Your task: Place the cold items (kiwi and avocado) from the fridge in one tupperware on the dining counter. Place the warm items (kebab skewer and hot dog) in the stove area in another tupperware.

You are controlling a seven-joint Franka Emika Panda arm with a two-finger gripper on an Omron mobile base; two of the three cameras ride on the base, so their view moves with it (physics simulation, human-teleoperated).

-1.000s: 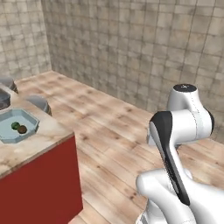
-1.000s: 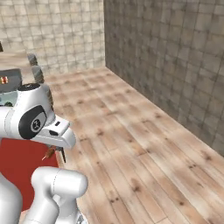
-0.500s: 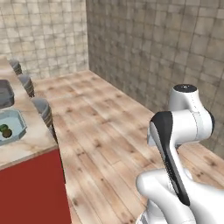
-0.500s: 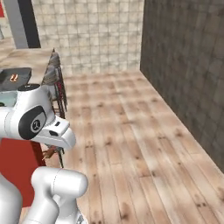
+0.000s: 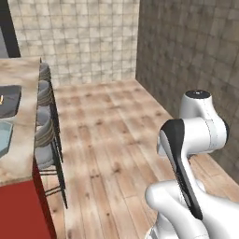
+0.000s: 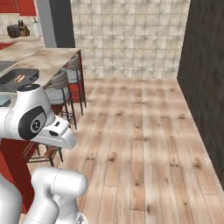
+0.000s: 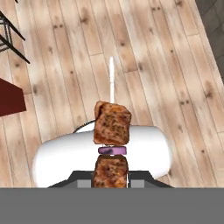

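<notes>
The gripper (image 7: 110,181) is clamped on the kebab skewer (image 7: 111,140), which projects from the jaws above the wooden floor (image 7: 144,52), beside the dining counter (image 5: 21,135) and its stools (image 5: 46,140).

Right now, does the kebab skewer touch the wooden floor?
Apart. In the hand view the kebab skewer rises from the shut gripper, and the wooden floor lies far beneath its tip.
</notes>
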